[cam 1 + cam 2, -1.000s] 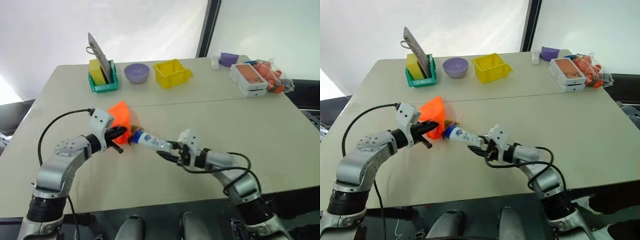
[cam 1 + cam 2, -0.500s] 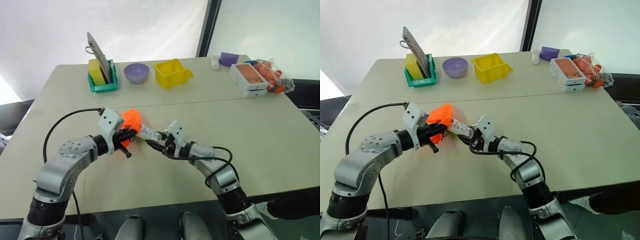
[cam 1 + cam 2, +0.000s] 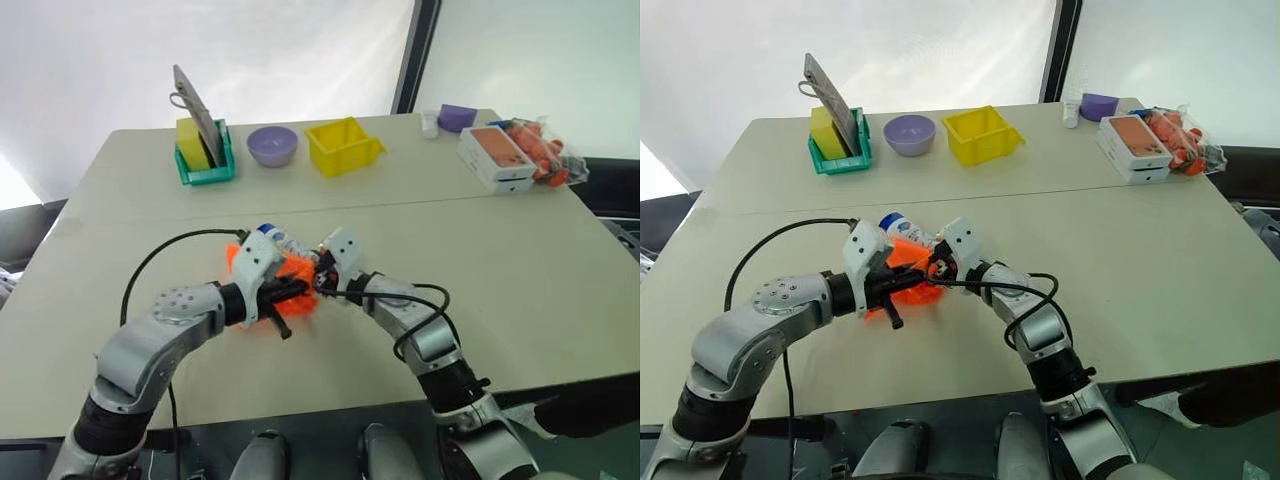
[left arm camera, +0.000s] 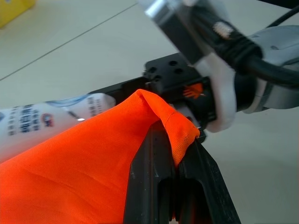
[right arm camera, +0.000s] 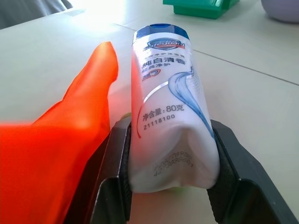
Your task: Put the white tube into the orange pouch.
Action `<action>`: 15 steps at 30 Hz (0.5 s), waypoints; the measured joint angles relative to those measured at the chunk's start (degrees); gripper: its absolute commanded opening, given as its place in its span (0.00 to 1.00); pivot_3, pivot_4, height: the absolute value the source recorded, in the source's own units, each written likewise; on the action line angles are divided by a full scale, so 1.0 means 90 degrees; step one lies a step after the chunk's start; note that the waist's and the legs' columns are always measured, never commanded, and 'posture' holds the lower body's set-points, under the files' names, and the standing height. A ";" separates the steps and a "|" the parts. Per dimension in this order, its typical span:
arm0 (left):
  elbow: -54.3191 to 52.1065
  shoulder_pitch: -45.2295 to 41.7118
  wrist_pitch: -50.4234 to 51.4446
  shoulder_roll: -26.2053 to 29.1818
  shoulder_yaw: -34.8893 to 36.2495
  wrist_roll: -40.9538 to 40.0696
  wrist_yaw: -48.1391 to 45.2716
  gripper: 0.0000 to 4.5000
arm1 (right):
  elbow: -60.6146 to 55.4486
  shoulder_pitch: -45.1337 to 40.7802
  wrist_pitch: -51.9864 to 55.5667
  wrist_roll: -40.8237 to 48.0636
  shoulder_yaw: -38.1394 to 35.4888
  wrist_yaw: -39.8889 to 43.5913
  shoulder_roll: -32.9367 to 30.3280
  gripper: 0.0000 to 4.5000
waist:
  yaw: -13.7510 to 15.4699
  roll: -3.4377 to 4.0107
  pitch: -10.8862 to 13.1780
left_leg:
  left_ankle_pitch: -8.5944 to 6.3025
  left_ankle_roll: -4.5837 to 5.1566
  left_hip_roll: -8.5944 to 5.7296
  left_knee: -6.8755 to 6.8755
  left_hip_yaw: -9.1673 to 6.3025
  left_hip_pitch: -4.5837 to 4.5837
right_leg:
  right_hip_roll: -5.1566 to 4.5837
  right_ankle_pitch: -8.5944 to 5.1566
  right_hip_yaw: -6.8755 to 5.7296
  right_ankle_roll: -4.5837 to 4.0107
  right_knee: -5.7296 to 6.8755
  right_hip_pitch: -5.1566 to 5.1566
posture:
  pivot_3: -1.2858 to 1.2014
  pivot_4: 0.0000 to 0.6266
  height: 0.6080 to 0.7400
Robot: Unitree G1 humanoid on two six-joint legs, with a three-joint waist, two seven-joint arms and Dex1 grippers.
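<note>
The orange pouch hangs bunched just above the table's middle, and my left gripper is shut on a fold of its fabric. My right gripper is shut on the flat tail of the white tube, one finger on each side. The tube lies along the pouch's upper edge, with its blue cap pointing away from the right hand. In the right wrist view the pouch sits right beside the tube. The pouch's mouth is hidden.
Along the far edge stand a green tray with a yellow sponge and a leaning flat slab, a purple bowl and a yellow bin. At the far right are a small white bottle, stacked boxes and a bag of orange items.
Both hands have drawn together at the table's middle. The left gripper carried the pouch to the right. The right gripper pushed the tube left, over the pouch's top edge.
</note>
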 measured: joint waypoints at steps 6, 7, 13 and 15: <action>-0.0007 0.0031 -0.0012 -0.0074 -0.0050 -0.0047 0.0090 0.00 | -0.0028 0.0050 0.0032 -0.0195 0.0131 0.0049 -0.0186 0.37 | 0.0002 0.0000 0.0000 | 0.0000 0.0000 0.0000 0.0000 0.0000 0.0000 | 0.0000 -0.0001 0.0000 0.0000 0.0000 0.0000 | 0.52 0.24 1.00; -0.0006 0.0063 -0.0017 -0.0073 -0.0033 -0.0067 0.0090 0.00 | -0.0077 0.0099 0.0029 -0.0201 0.0129 0.0097 -0.0294 0.37 | 0.0008 0.0000 0.0000 | 0.0000 0.0000 0.0000 0.0000 0.0000 -0.0001 | 0.0000 -0.0001 0.0000 0.0000 -0.0001 0.0001 | 0.52 0.24 1.00; 0.0185 0.0133 0.0033 -0.0149 0.0952 -0.0644 0.0124 0.00 | -0.0843 0.0854 -0.0083 0.0110 -0.0454 0.0956 -0.1712 0.37 | 0.0033 0.0000 0.0001 | -0.0001 0.0001 -0.0001 0.0003 0.0001 -0.0005 | -0.0003 -0.0022 -0.0001 0.0012 -0.0011 0.0007 | 0.52 0.24 1.00; 0.0355 0.0128 0.0148 -0.0171 0.1276 -0.0962 0.0103 0.00 | -0.1151 0.1184 -0.0075 0.0317 -0.0802 0.1239 -0.2100 0.37 | 0.0019 0.0001 0.0002 | -0.0001 0.0001 0.0000 0.0002 0.0003 -0.0002 | -0.0003 -0.0023 -0.0002 0.0014 -0.0009 0.0006 | 0.52 0.24 1.00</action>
